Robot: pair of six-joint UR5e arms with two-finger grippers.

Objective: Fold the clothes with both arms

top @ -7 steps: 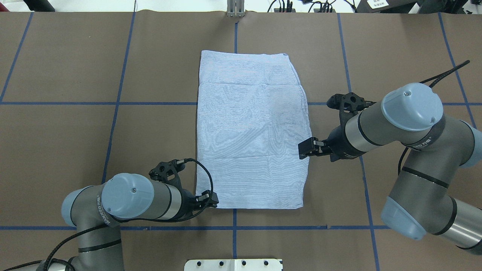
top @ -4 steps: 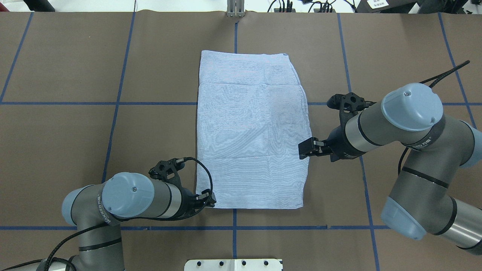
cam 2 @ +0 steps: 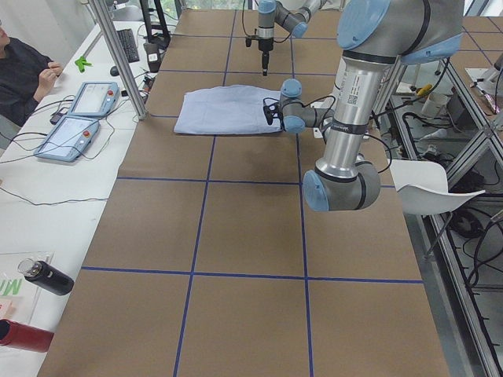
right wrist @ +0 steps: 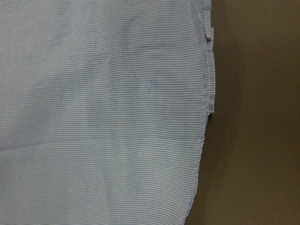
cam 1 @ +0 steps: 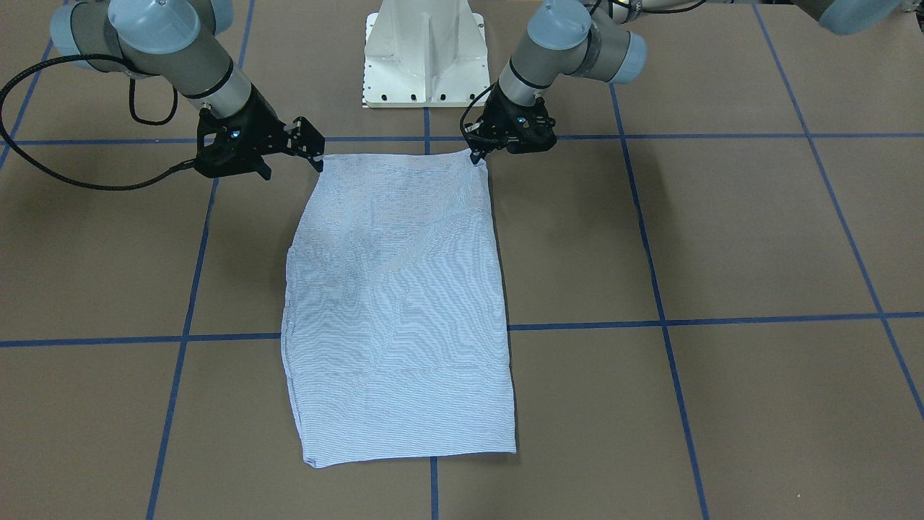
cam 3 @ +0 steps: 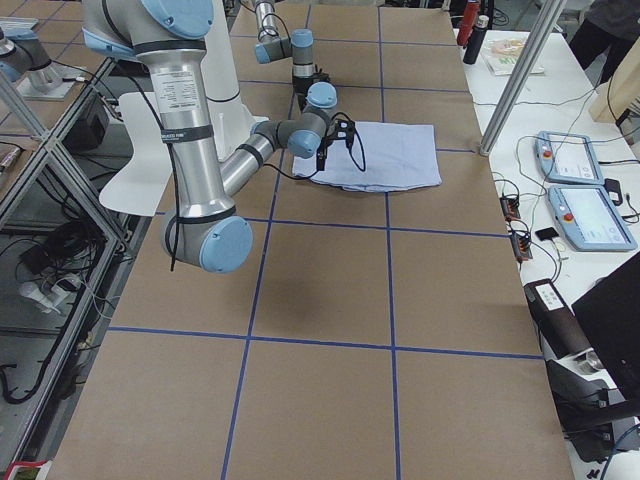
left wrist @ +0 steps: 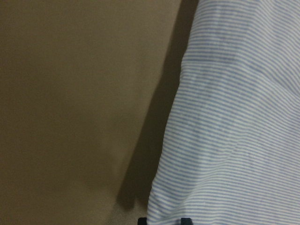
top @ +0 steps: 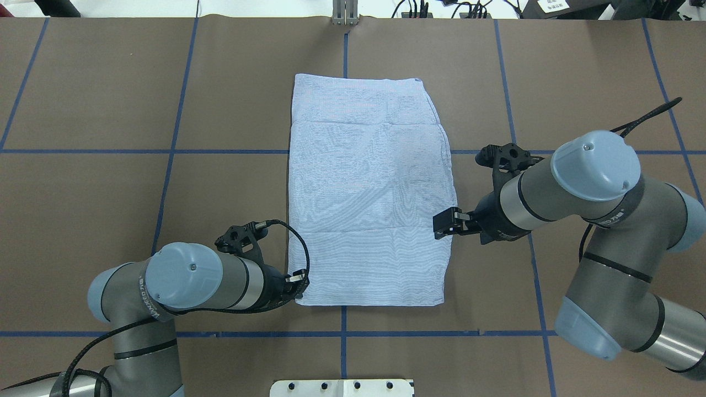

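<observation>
At the near left corner of the folded light blue-and-white finely striped shirt [top: 367, 187], the black 2-finger left gripper [top: 298, 283] sits low, its jaws narrowly apart across the cloth's edge. Farther on, the black 2-finger right gripper [top: 443, 225] is at the shirt's right edge, jaws spread wide. The shirt lies flat as 1 long rectangle in the middle of the brown paper-covered worktop [top: 110, 99], which is crossed by blue tape lines.
</observation>
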